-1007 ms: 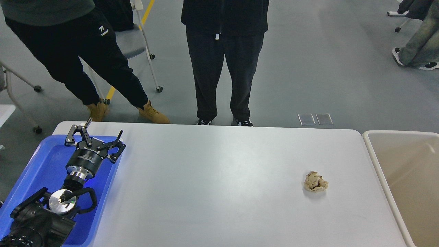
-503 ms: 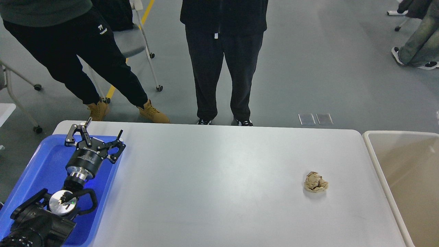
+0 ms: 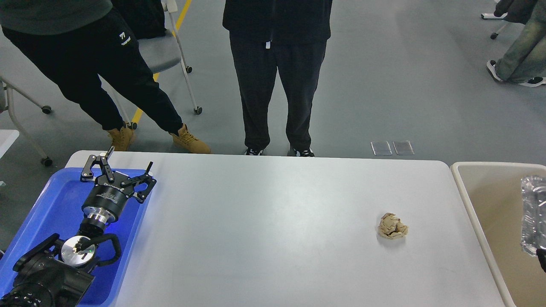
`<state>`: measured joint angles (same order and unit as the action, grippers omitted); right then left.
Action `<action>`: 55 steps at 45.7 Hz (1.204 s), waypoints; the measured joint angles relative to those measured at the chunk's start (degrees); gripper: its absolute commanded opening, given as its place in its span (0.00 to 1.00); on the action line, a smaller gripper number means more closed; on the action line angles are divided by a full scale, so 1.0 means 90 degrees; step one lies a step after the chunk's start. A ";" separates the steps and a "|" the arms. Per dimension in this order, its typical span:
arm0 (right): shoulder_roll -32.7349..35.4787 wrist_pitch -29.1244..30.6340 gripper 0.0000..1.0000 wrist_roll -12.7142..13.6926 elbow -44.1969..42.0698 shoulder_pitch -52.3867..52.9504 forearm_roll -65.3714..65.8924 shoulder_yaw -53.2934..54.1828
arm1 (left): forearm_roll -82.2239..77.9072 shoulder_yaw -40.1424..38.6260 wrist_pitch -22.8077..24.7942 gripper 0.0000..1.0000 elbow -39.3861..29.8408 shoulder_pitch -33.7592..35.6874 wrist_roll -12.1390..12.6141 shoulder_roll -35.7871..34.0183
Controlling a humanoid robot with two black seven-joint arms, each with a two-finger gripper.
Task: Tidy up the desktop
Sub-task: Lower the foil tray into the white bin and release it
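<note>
The desktop [image 3: 264, 221] is a wide glossy white-grey tabletop. A crumpled tan paper ball [image 3: 392, 226] lies on it toward the right. My left gripper [image 3: 131, 156] is open and empty, held over the far right corner of the blue tray [image 3: 51, 200] at the left end of the table. A crinkled silver foil piece [image 3: 533, 219] shows at the right edge over the beige bin [image 3: 465, 187]. A small dark part [image 3: 542, 260] shows just below the foil; I cannot make out fingers on it.
Two people stand at the far edge of the table, one in black trousers [image 3: 273, 85] at the middle and one in tan boots [image 3: 187, 140] at the left. Wheeled chairs [image 3: 170, 51] stand behind them.
The silver foil piece and the dark part below it have come into view at the right edge over the bin. The left arm and the paper ball have not moved.
</note>
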<state>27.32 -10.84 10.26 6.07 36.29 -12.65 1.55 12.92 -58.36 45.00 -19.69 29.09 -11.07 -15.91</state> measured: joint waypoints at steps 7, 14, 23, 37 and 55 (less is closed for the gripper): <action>-0.0052 0.0142 0.82 -0.0139 -0.0017 -0.0200 0.0027 0.0030 | 0.0000 0.0000 0.0000 1.00 0.0000 0.0000 0.0000 0.0000; -0.0100 0.0219 1.00 -0.0252 -0.0021 -0.0308 0.0223 0.0042 | 0.0000 0.0000 0.0000 1.00 0.0000 0.0000 0.0000 0.0000; -0.0128 0.0265 1.00 -0.0319 -0.0016 -0.0318 0.0412 0.0051 | 0.0000 0.0000 0.0000 1.00 0.0000 0.0000 0.0000 0.0000; 0.0290 0.0715 1.00 -0.0347 0.0068 0.0037 0.0641 0.0041 | 0.0000 0.0000 0.0000 1.00 0.0000 0.0000 0.0000 0.0000; 0.1025 0.1933 1.00 -0.0358 0.0143 0.0947 0.1501 0.0003 | 0.0000 0.0003 0.0000 1.00 0.0000 0.0000 0.0000 0.0000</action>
<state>36.55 6.56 7.05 7.36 44.81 0.86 1.57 12.92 -58.34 45.00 -19.68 29.09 -11.07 -15.91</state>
